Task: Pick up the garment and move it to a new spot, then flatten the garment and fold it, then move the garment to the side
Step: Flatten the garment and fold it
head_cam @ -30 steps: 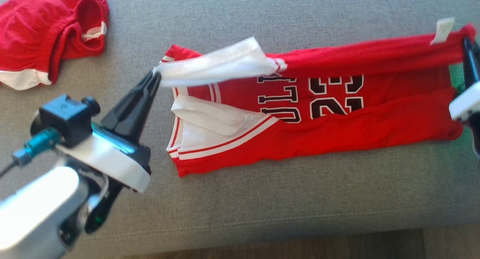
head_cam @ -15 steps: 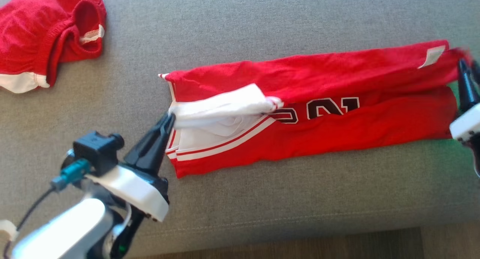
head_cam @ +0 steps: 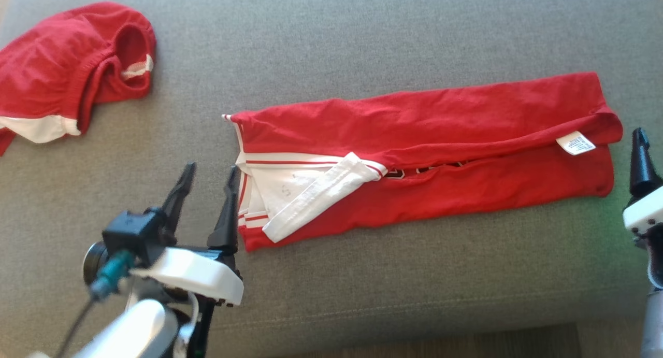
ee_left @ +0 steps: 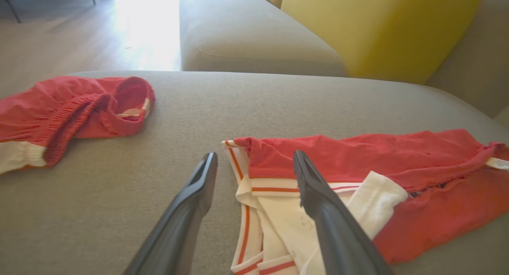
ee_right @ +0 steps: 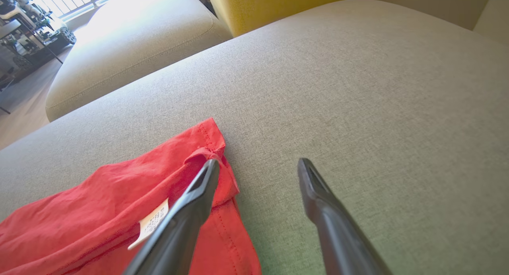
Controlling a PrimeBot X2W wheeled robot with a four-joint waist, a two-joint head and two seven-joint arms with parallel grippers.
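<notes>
The left pincer (head_cam: 212, 169) and right pincer (ee_right: 258, 163) have let go and now stand spread apart beside the jersey (head_cam: 440, 114), whose lifted upper half has dropped flat, hiding most of the lettering (head_cam: 399, 172).

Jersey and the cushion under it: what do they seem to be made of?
The jersey looks like thin, matte cloth, red with white trim: it creases softly and lies limp; the fibre cannot be told. The cushion looks like coarse woven grey upholstery, matte, with a visible heathered weave in the right wrist view.
</notes>
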